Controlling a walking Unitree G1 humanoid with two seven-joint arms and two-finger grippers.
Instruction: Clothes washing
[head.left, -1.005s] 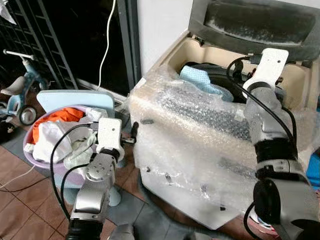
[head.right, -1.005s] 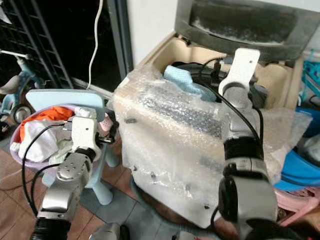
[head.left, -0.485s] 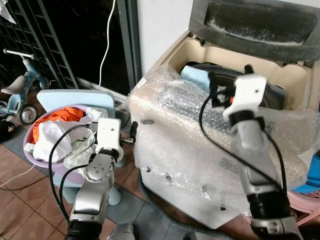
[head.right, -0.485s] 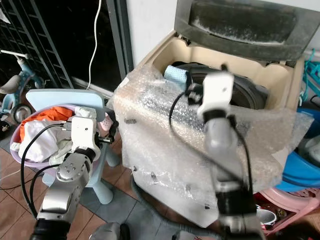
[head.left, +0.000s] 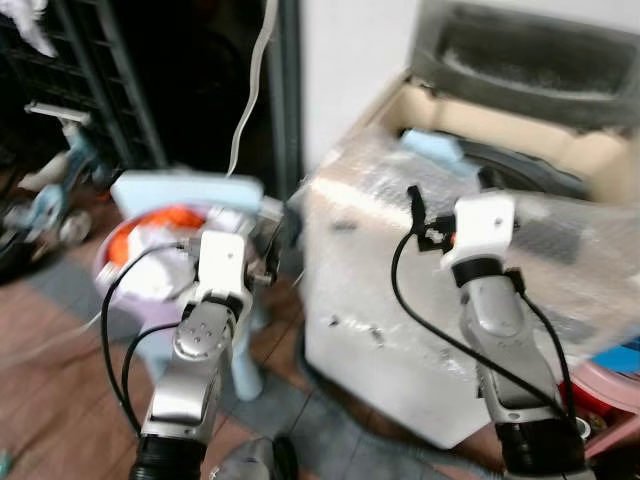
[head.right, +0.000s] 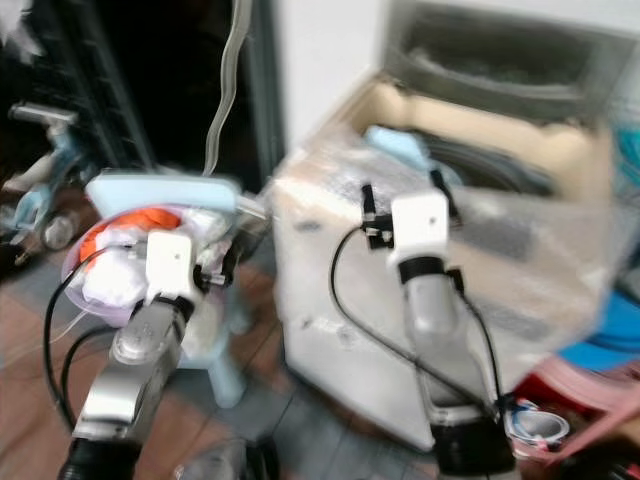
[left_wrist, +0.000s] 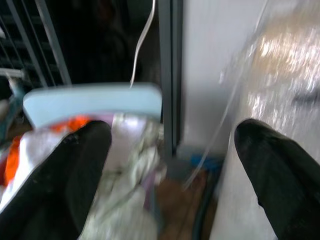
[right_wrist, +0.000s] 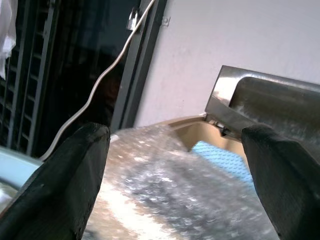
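**A:** Judging by the spread fingers on both arms, nothing is held right now. The right gripper (right_wrist: 175, 165) has its jaws wide apart in front of the bubble-wrapped washing machine (head.left: 400, 300), and the left gripper (left_wrist: 170, 165) is just as wide, hanging between the machine's side and the laundry basin (head.left: 125, 310).

**B:** So the step in hand looks like fetching the next garment?

**A:** That is my reading. The clothes (head.left: 160, 220), white and orange, sit heaped in the basin on the pale blue stool (head.left: 185, 188), just beside the left arm. A light blue cloth (head.left: 432, 146) already lies at the rim of the open tub, under the raised lid (head.left: 530, 55).

**B:** How to do it well?

**A:** Let the blurred head view settle first. Then lower the left gripper onto the top of the heap, close on a thick fold rather than a loose edge, and lift clear of the basin rim before swinging toward the tub, keeping away from the loose wrap.
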